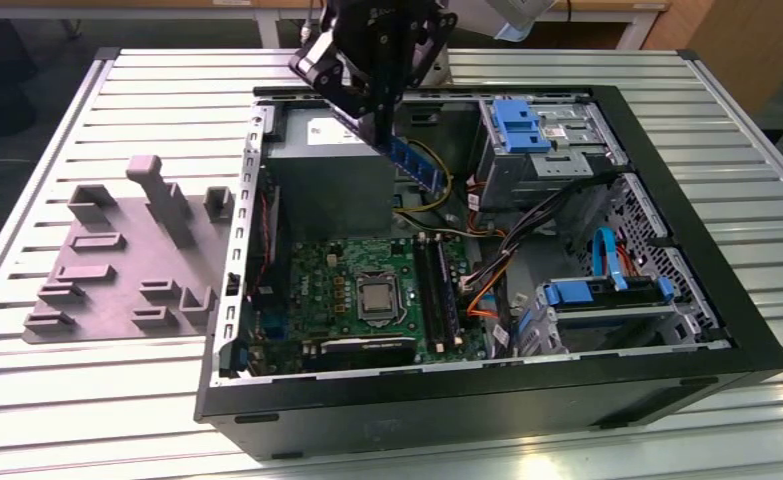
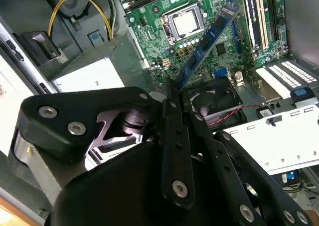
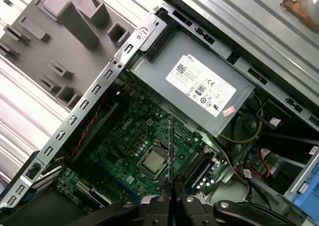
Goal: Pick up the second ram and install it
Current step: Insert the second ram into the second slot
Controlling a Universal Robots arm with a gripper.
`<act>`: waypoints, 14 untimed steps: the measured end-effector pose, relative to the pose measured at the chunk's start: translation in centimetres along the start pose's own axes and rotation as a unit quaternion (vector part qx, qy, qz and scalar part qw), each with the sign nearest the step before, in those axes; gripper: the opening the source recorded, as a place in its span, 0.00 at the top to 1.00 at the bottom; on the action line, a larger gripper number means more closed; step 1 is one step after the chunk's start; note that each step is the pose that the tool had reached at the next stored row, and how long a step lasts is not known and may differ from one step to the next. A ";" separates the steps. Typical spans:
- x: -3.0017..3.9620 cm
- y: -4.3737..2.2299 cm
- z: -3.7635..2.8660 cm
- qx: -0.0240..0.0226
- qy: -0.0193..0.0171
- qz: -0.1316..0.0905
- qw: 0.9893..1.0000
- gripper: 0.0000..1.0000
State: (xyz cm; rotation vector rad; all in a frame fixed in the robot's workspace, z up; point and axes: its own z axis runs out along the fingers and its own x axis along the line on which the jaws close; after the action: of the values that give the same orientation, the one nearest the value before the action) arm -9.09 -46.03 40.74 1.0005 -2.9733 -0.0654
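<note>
My gripper hangs over the open computer case, shut on the second ram, a thin blue-green board with black chips. The stick slants down from the fingers above the grey power supply, clear of the motherboard. In the second wrist view the ram reaches out from the gripper over the green board near the processor. The first wrist view has the ram edge-on, rising from the gripper. The long black memory slots lie beside the processor, below the stick.
A grey power supply fills the case's far corner. Blue drive brackets and loose orange and yellow cables sit on the exterior view's right. A grey moulded fixture rests on the slatted table at its left.
</note>
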 end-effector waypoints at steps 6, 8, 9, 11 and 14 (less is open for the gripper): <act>0.00 0.00 0.00 0.000 0.001 -0.025 1.000 0.86; 0.00 0.00 0.00 0.000 0.001 -0.026 1.000 0.86; 0.00 0.00 0.00 0.000 0.001 -0.026 1.000 0.86; 0.00 0.00 0.00 0.000 0.001 -0.026 1.000 0.86; 0.00 0.00 0.00 0.000 0.001 -0.026 1.000 0.86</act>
State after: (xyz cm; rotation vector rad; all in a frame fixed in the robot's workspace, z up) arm -9.09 -46.03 40.74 1.0767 -2.9454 -0.0654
